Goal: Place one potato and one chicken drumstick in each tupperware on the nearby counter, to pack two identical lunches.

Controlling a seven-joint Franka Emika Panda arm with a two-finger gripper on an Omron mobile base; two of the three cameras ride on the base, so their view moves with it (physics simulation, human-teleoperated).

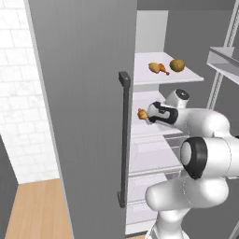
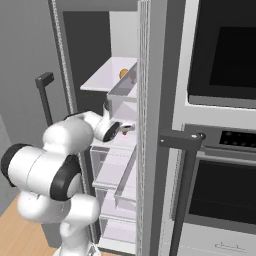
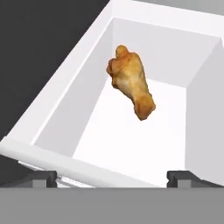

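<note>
The fridge door [image 1: 84, 116] stands swung wide so the arm can reach inside. On the middle shelf [image 3: 131, 135] lies a chicken drumstick [image 3: 131, 85], and the gripper [image 1: 148, 115] hangs just short of it, jaws spread wide and empty, apparently lined up to close on it. On the shelf above, further right, wait a second drumstick [image 1: 158, 68] and a potato [image 1: 177, 65].

No text, label, brand, number or sign is readable anywhere.

Open grey fridge [image 1: 84, 116] (white-tiled wall [image 1: 14, 93] beside)
</note>
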